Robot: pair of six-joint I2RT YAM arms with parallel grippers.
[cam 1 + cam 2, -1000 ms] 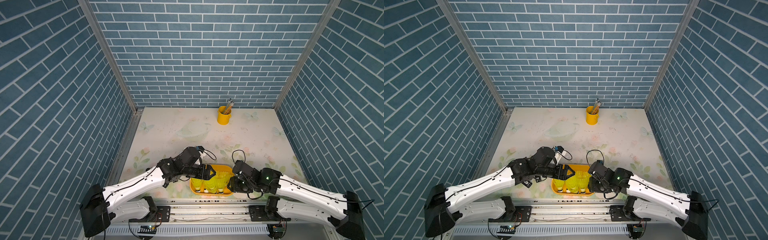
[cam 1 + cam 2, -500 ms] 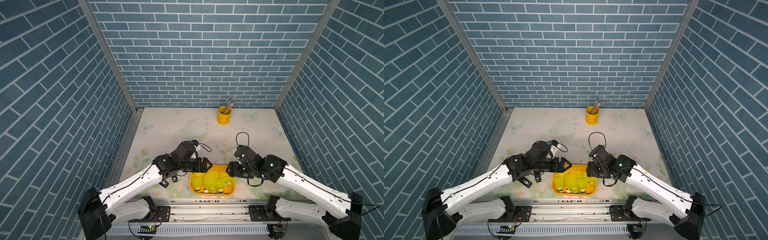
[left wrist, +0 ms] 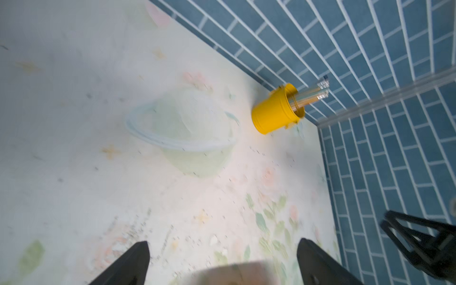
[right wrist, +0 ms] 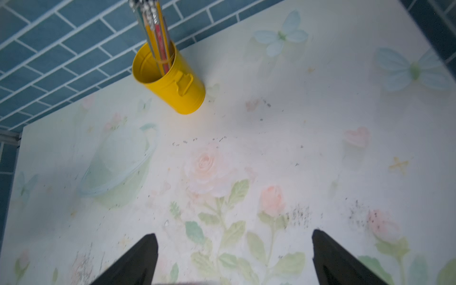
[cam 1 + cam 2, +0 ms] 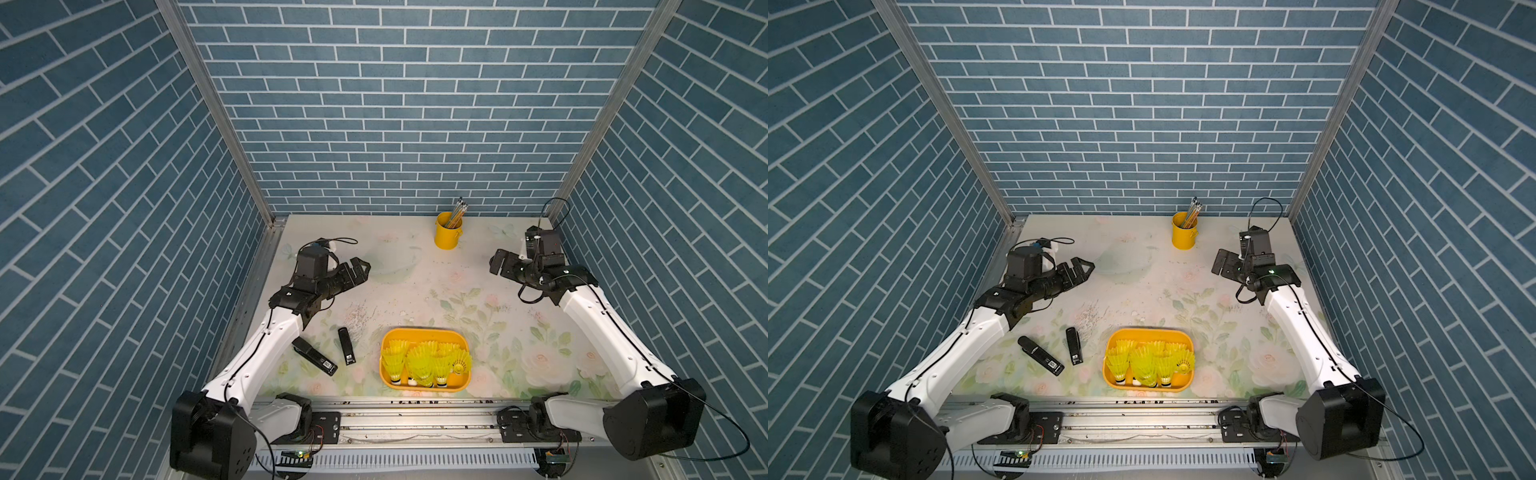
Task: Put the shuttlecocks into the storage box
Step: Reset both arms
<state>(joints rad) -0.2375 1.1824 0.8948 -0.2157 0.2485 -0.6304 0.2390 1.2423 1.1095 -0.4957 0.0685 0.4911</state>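
The orange-yellow storage box (image 5: 424,332) (image 5: 1148,331) sits near the table's front edge in both top views. Several neon yellow-green shuttlecocks (image 5: 419,361) (image 5: 1144,359) stand and lie packed inside it. My left gripper (image 5: 360,268) (image 5: 1081,268) hovers over the left middle of the table, far from the box, open and empty. My right gripper (image 5: 496,264) (image 5: 1219,262) hangs at the right rear, also open and empty. Each wrist view shows only bare floral table between the spread fingers of the left gripper (image 3: 223,243) and the right gripper (image 4: 234,234). The box is out of both wrist views.
A yellow pencil cup (image 5: 448,232) (image 5: 1184,232) (image 3: 274,116) (image 4: 170,79) stands at the back wall. Two black staplers (image 5: 313,355) (image 5: 346,346) lie left of the box, beside the left arm. Blue brick walls close in three sides.
Both arms have pulled back from over the box, the left toward the left side and the right toward the right rear. Both grippers opened wider. The shuttlecocks stayed in the box.
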